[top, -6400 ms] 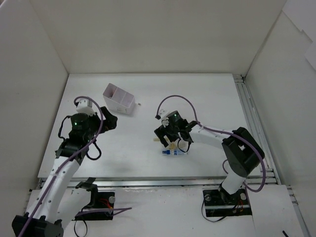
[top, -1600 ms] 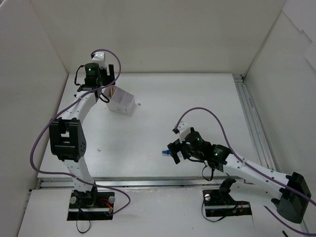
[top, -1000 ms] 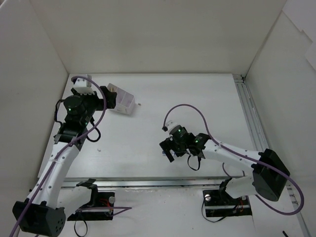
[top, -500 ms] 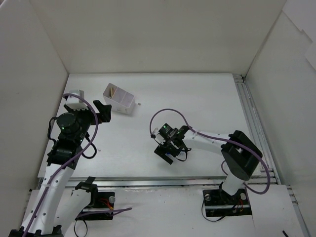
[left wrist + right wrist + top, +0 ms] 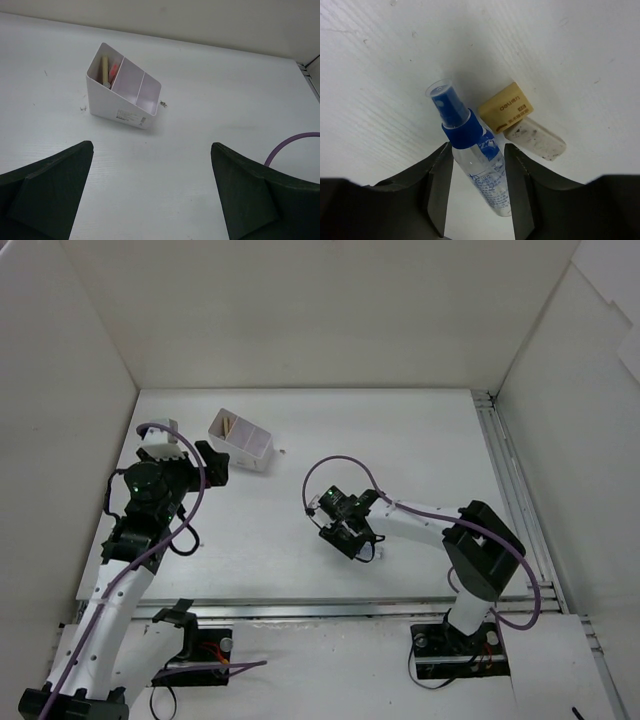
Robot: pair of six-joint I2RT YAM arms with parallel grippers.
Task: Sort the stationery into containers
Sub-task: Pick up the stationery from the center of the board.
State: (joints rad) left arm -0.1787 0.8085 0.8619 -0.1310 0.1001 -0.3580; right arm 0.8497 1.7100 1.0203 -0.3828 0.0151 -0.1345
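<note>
The white box [image 5: 120,107] with three side-by-side compartments stands at the back left [image 5: 241,440]; a yellow pen [image 5: 105,70] and a pink one [image 5: 113,72] lean in its left compartment. My left gripper [image 5: 152,145] hangs open and empty in front of it [image 5: 215,465]. At mid-table my right gripper [image 5: 345,540] has closed in on the blue-and-white tube [image 5: 477,155], a clear spray bottle with a blue collar lying on the table between its fingers [image 5: 437,185]. A tan eraser [image 5: 506,107] and a dirty white eraser [image 5: 535,138] lie just beyond it.
White walls enclose the table on three sides, and a metal rail [image 5: 505,470] runs along the right edge. A few small specks [image 5: 163,104] lie beside the box. A purple cable [image 5: 290,142] loops in from the right arm.
My right gripper's jaws have narrowed from wide open to close around the tube. My left arm has drawn back from over the box and shifted slightly, still open.
</note>
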